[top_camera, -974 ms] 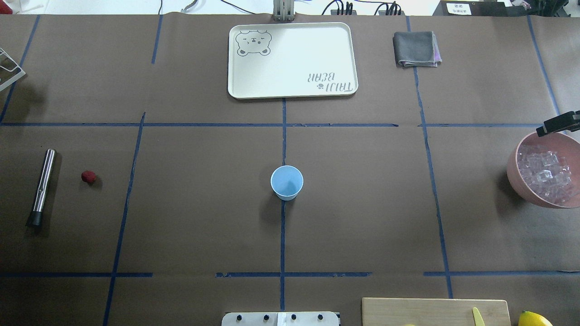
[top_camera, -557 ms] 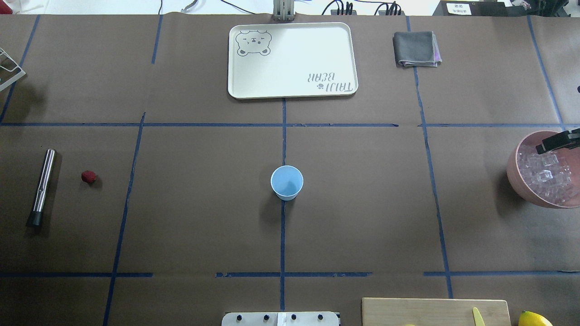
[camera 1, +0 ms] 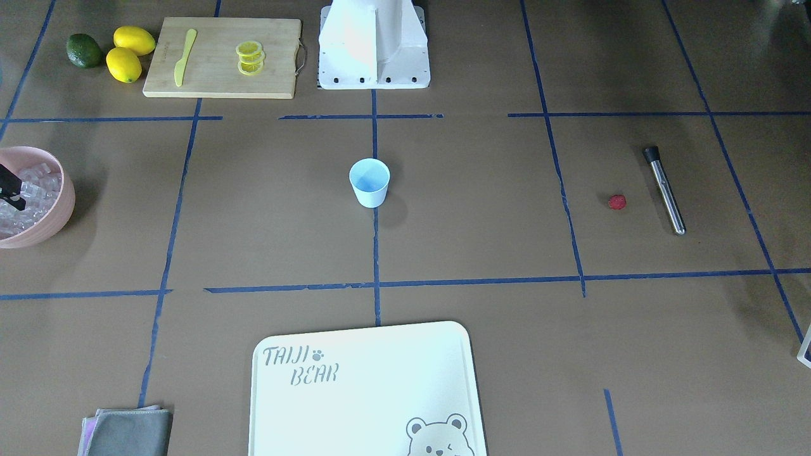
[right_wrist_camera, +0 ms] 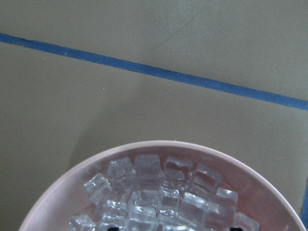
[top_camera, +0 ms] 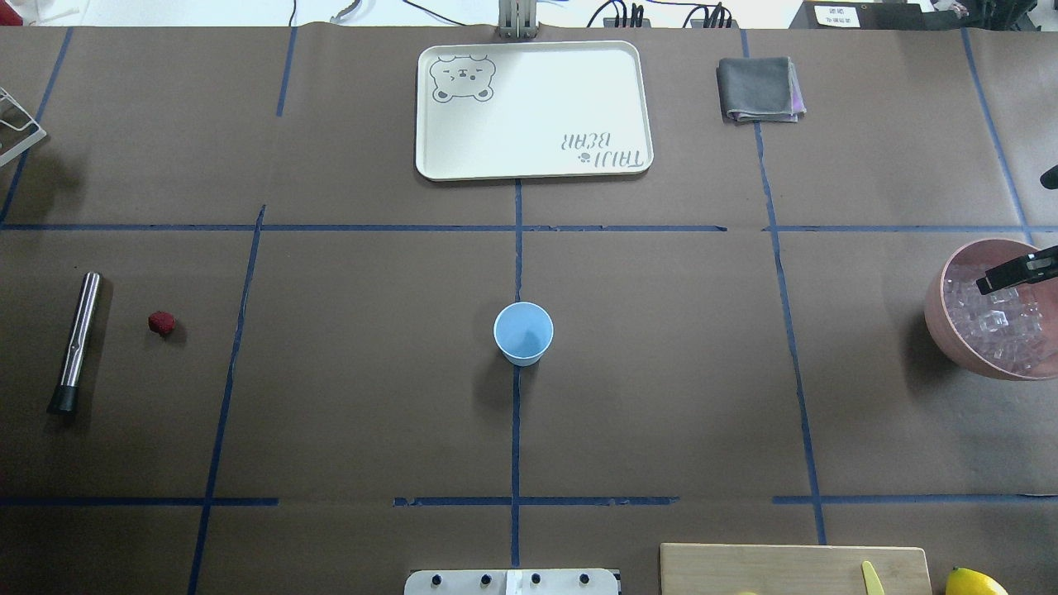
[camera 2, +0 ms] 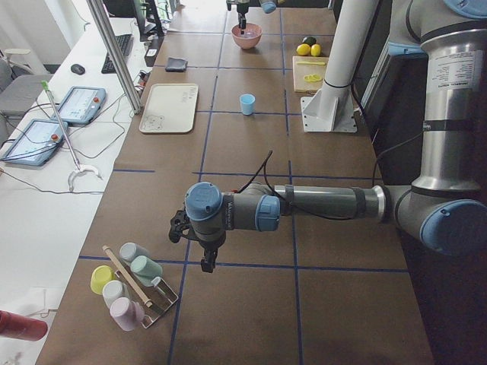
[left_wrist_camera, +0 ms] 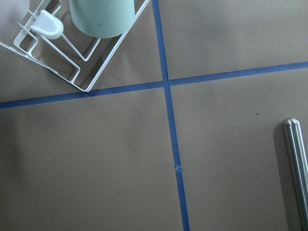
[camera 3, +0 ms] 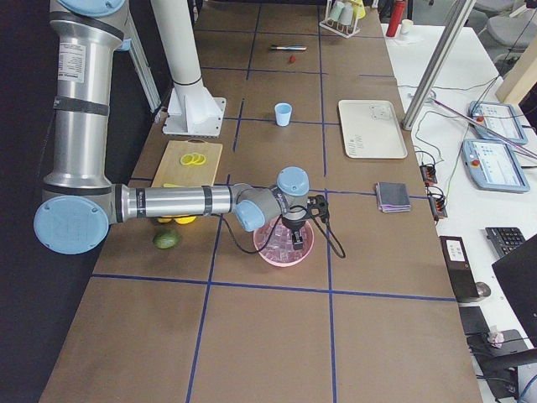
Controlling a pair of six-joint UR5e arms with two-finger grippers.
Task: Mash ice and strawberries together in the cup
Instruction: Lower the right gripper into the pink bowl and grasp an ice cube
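Note:
The pale-blue cup stands upright and empty at the table's middle; it also shows in the front view. The red strawberry lies on the table at the far left, beside a steel muddler. Clear ice cubes fill the pink bowl at the right edge. My right gripper hovers over the ice in the bowl, with its fingertips barely showing, wide apart, in the right wrist view. My left gripper hangs over the table near a cup rack; I cannot tell whether it is open or shut.
A white bear tray and a folded grey cloth lie at the far side. A cutting board with lemon slices and a yellow knife, two lemons and an avocado sit by the robot's base. A wire rack holds cups far left.
My right gripper has moved from the bowl's far rim to over the ice. Cup, strawberry and muddler have not moved.

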